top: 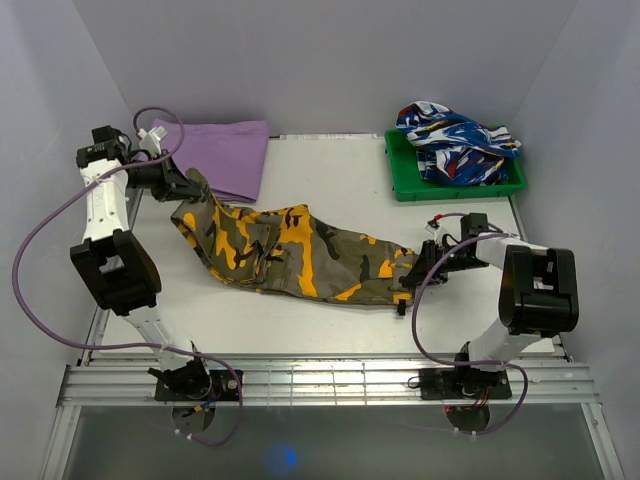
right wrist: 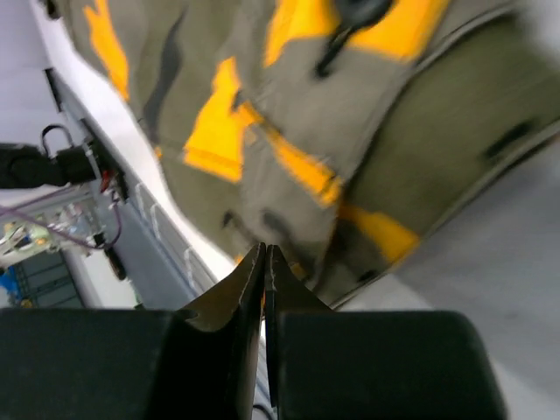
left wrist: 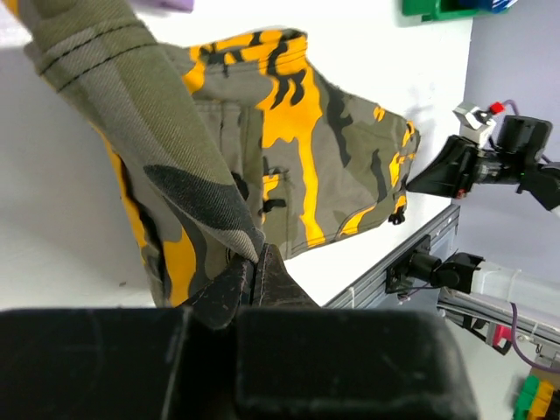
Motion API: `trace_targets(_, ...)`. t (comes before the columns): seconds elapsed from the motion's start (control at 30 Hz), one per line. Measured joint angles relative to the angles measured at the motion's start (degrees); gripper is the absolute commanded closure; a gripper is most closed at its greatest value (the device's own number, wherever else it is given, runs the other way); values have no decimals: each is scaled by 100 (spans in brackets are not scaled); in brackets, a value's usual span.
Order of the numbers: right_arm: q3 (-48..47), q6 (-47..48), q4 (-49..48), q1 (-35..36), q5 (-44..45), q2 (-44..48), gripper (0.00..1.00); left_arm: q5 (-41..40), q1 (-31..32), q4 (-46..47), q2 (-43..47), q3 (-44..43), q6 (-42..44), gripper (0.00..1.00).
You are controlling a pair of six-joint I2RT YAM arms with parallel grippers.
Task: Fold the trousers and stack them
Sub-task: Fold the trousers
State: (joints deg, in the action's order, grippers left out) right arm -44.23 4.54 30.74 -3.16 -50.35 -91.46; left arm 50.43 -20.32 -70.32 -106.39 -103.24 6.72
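Left jaws clamp the trousers (top: 290, 250) at the end just beside the purple cloth (top: 225, 150); right jaws look closed on the end farthest from that cloth. Between, they sag onto the counter (top: 300, 320): soft, light, floppy, so I'd grip hems and waistband only.

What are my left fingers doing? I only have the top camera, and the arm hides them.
Observer: The left wrist view shows the left fingers shut on a fold of the trousers, and that fold is raised off the table.
Operator: And the other side?
Observer: In the right wrist view the right fingers are shut, with their tips against the trousers' edge. I cannot tell whether any cloth is pinched between them.
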Motion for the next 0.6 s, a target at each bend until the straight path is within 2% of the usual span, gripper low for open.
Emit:
trace_targets(0.17,-114,-404,-640,-26,400,-780,92,-179,468,85,-9,-490,-382,100)
trace_targets(0.33,-221,-584,-660,-42,234,-1104,92,-343,1233,190,-9,-1049,-645,100)
trace_targets(0.6,-306,-673,-632,-46,199,-1207,92,-1104,2822,509,-7,-807,-1386,100)
